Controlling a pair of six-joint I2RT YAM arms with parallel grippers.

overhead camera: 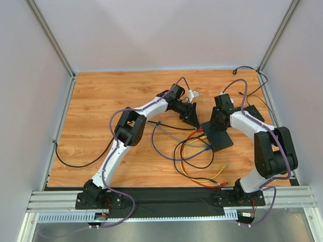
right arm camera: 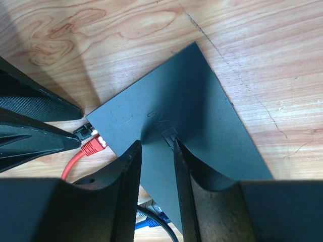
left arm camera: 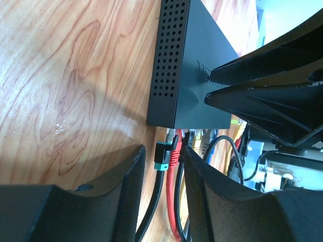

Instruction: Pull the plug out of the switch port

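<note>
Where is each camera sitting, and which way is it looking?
Top external: high behind the bases, facing down at the table; left arm and right arm show.
Left wrist: on the left arm, looking past the left fingers at the switch edge and plugs.
Right wrist: on the right arm, looking down past the right fingers onto the switch top.
Both wrist views share the switch and plugs.

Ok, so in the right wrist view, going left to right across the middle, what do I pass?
left gripper → plugs → switch
</note>
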